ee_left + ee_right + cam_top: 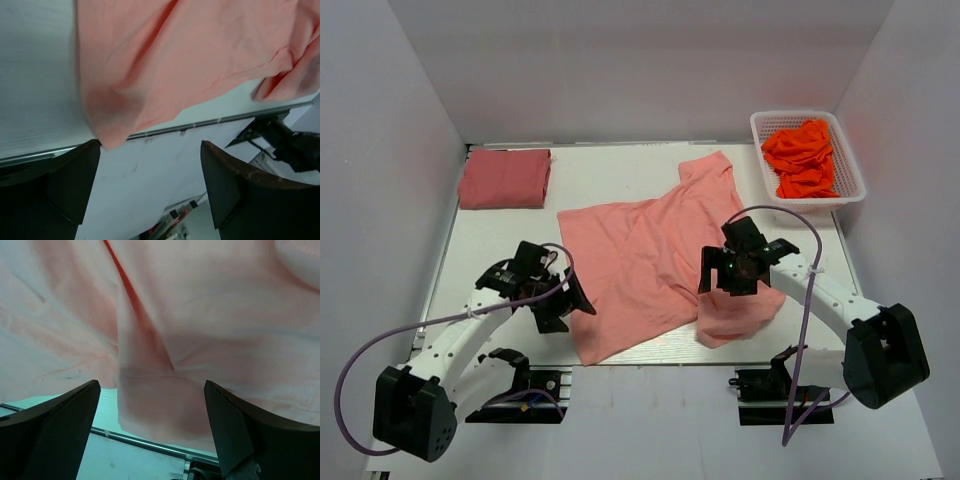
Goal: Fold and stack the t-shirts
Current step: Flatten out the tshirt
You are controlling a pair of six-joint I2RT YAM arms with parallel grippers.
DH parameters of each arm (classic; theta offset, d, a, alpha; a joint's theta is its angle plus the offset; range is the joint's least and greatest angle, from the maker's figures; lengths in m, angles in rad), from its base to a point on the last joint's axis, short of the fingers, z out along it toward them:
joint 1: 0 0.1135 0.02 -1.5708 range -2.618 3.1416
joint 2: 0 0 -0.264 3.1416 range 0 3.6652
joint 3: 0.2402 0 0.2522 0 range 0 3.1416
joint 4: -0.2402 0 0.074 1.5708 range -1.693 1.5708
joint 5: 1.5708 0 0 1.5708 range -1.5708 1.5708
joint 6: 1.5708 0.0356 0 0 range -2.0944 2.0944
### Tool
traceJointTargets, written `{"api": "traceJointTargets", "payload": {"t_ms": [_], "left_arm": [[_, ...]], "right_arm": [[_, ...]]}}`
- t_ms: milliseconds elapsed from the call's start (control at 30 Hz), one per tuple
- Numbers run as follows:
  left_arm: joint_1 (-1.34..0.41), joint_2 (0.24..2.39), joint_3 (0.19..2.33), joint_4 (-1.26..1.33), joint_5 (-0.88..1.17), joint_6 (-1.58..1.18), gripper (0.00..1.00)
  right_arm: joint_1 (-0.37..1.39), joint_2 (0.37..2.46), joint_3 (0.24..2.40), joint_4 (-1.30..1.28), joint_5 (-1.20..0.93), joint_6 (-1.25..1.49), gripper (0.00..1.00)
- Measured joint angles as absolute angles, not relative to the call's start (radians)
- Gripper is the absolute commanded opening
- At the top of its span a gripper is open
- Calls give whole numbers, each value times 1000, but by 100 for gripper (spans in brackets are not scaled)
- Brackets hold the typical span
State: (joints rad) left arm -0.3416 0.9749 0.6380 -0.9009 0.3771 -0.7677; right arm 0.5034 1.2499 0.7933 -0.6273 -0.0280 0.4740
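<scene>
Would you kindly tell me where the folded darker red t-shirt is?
In the top view, the folded rose-red t-shirt lies at the far left corner of the table, apart from the spread salmon-pink t-shirt.

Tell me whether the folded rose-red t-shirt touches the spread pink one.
Apart. The top view shows a strip of white table between the folded rose-red t-shirt at far left and the spread salmon-pink t-shirt.
</scene>
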Motion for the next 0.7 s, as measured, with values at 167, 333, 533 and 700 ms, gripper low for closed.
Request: {"api": "traceJointTargets", "payload": {"t_ms": [167, 333, 533, 700], "left_arm": [[-383, 970, 526, -918, 441, -789, 85], [-452, 993, 463, -912, 479, -814, 80], [-528, 1081, 420, -844, 479, -846, 43], [-572, 1195, 426, -734, 466, -862, 0]], "right_arm": [[503, 1266, 787, -614, -30, 497, 90], [503, 1316, 788, -604, -22, 518, 90], [503, 1330, 792, -604, 1, 542, 90], [501, 1283, 800, -654, 33, 564, 90]]}}
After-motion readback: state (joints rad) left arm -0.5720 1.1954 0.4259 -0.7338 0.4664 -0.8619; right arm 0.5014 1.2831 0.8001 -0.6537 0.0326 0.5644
